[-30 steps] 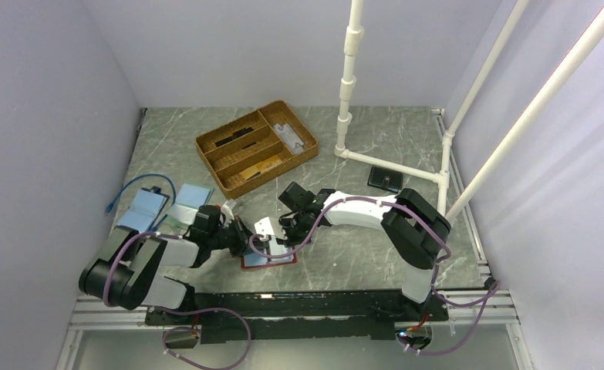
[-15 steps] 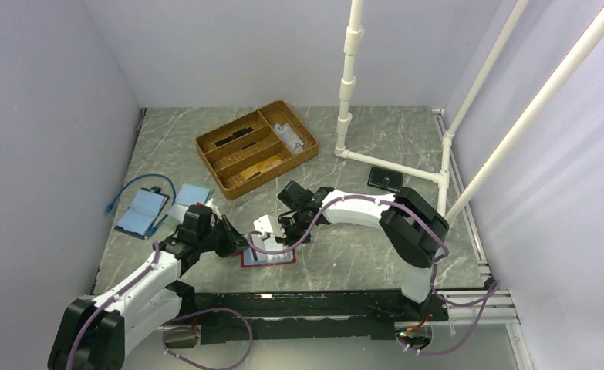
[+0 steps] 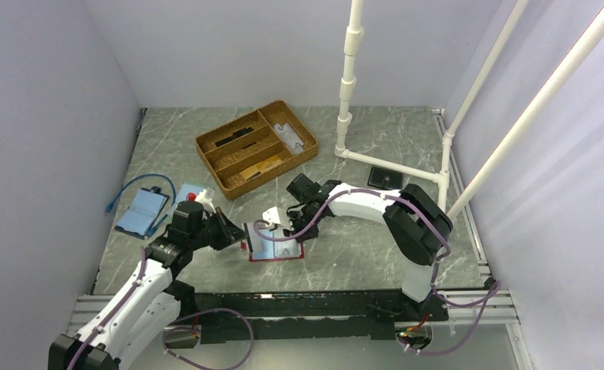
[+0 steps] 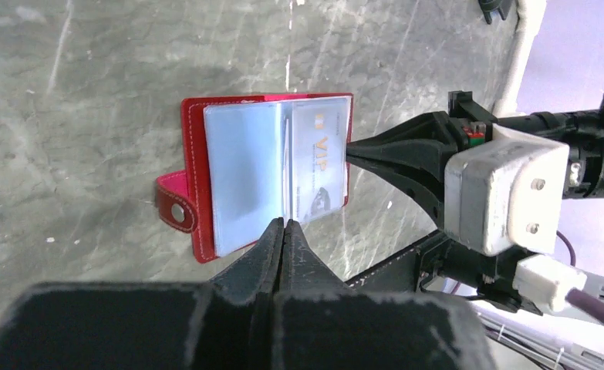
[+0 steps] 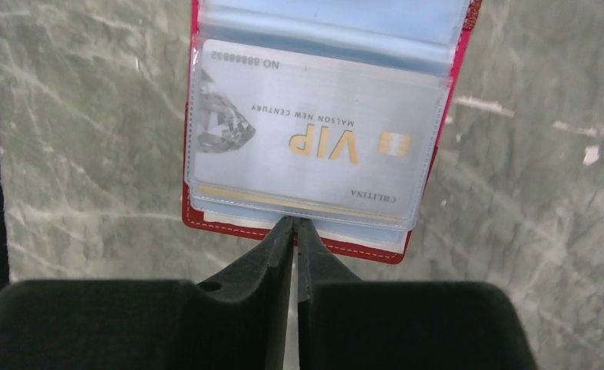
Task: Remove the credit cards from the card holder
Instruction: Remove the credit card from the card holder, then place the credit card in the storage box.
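Black fingers of the left gripper (image 4: 283,225) are pressed tightly together, tips above the table, off the snap-tab side of the card holder (image 4: 241,181); whether anything is caught between them I cannot tell. Opposite, the right gripper (image 5: 295,225) has its 2 fingers all but closed, with a hairline slit between them; the tips touch the open edge of the pocket holding a silver-grey card (image 5: 314,146) printed VIP; whether they pinch that card's edge is unclear.

Outward from the tips, the red holder lies open on the grey marbled table (image 4: 67,116), lining upward, its snap tab (image 4: 173,212) sticking out to one side; the 2 arms reach in from opposite sides. Farther back, well apart, a woven tray (image 3: 271,174) holds dark, gold and pale items in its compartments.

The step in hand looks like getting cards out of the holder, though whether the left gripper has drawn one is unclear; the silver-grey card is not yet out. Next, if the left gripper does hold a card, the right fingers need to leave the holder and open to take it.
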Controlling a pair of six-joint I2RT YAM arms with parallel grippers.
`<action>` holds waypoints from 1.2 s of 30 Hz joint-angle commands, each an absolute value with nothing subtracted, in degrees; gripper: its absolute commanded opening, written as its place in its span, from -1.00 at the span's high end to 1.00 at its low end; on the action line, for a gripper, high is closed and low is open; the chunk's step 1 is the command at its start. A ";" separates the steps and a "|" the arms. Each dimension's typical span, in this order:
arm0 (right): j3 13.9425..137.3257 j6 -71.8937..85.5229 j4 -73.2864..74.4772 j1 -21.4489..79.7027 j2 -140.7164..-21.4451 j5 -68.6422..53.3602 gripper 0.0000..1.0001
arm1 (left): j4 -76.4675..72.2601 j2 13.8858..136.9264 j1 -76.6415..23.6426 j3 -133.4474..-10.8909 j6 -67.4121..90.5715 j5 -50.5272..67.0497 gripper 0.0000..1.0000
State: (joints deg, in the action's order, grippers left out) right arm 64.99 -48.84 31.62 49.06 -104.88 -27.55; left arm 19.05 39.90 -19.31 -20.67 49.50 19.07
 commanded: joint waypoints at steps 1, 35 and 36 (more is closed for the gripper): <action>65.79 -49.38 40.26 46.58 -102.35 -29.64 0.76 | 16.09 41.81 -18.90 -22.79 47.59 22.41 1.00; 96.89 -60.02 62.70 26.69 -96.36 -55.80 -0.45 | 1.71 67.21 -25.19 -50.89 -1.87 49.02 1.00; 98.18 -59.62 62.87 27.32 -97.30 -55.42 -0.44 | 1.91 67.40 -25.58 -51.26 -2.23 48.98 1.00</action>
State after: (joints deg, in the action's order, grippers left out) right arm 92.42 -62.41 61.63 25.85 -94.37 -53.10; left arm 4.10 67.24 -24.08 -48.14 5.89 45.87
